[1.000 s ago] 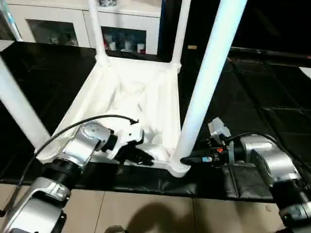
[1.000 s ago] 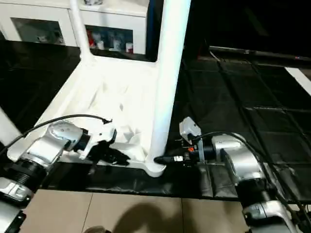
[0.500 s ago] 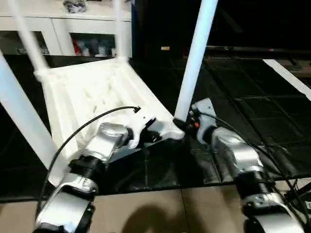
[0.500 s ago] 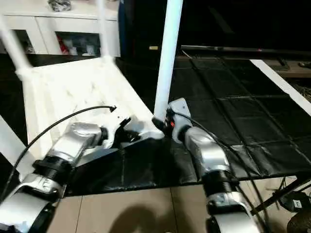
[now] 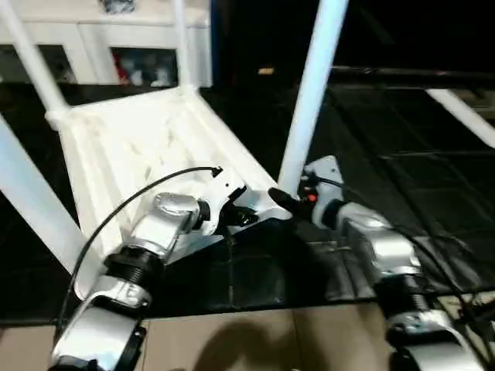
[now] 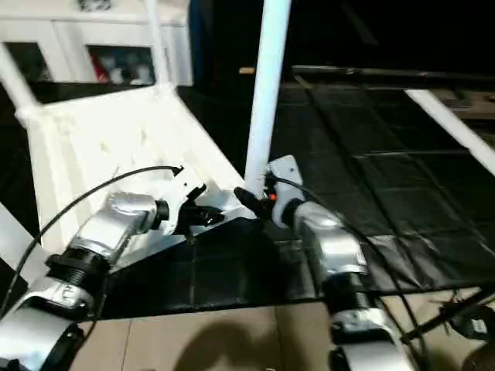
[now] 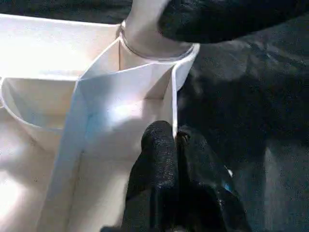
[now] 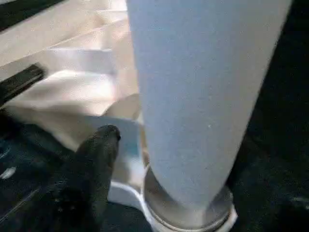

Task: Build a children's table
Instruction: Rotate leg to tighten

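The children's table lies upside down, its ribbed white top point(image 5: 131, 147) facing up and its white tube legs standing in the corner sockets. The near right leg point(image 5: 309, 100) rises from its socket point(image 8: 188, 212). My left gripper point(image 5: 246, 218) is shut on the thin rim of the top right beside that socket, the rim pinched between its fingers point(image 7: 159, 150). My right gripper point(image 5: 280, 199) is at the base of the same leg point(image 8: 203, 96) and stands open; one black finger point(image 8: 99, 154) sits a little apart from the tube, and the other is hidden behind it.
Black matting point(image 5: 402, 139) covers the surface under and to the right of the table. A white cabinet with glass doors point(image 5: 139, 46) stands behind. Tan floor point(image 5: 255, 340) runs along the front edge. A white strip point(image 5: 464, 116) crosses the far right.
The whole view has swung since a second ago. My right gripper has spread its fingers off the leg's base. The left gripper keeps its pinch on the rim.
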